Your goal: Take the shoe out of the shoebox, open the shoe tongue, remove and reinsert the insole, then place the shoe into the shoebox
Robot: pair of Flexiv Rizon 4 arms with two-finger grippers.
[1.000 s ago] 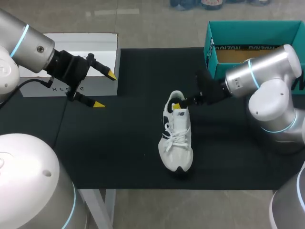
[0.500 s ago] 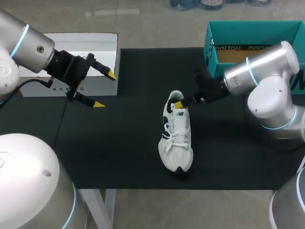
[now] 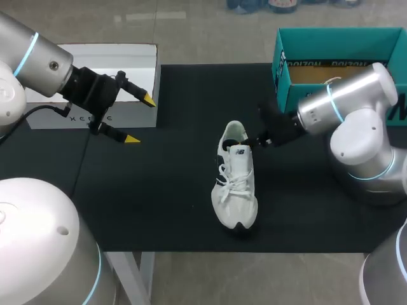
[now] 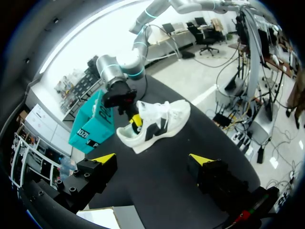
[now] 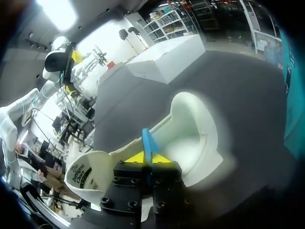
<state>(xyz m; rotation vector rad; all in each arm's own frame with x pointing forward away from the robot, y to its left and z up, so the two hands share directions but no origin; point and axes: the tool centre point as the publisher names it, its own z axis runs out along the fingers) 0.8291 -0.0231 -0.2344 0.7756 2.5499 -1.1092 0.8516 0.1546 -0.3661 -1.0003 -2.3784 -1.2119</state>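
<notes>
A: Where is the shoe?

B: The white shoe (image 3: pixel 236 181) stands upright on its sole in the middle of the black mat (image 3: pixel 159 197) that covers the surface. Its toe points toward the robot and its heel points away. It is outside the shoebox.

A: And the right gripper?

B: The right gripper (image 5: pixel 147 160) sits at the heel opening, just above the collar. Its yellow tips are clenched on what looks like the thin blue edge of the insole (image 5: pixel 147 140), which stands up out of the shoe. The tongue (image 5: pixel 86 174) shows beside the gripper, on the lace side of the opening.

A: The left one?

B: The left gripper (image 3: pixel 139 119) hangs over the mat's far left part, well apart from the shoe. It is released, with its fingers spread wide, just in front of a white box (image 3: pixel 108 60).

A: And the shoebox?

B: The teal shoebox (image 3: pixel 299 51) lies open at the far right corner, behind the right arm and apart from the shoe.
</notes>
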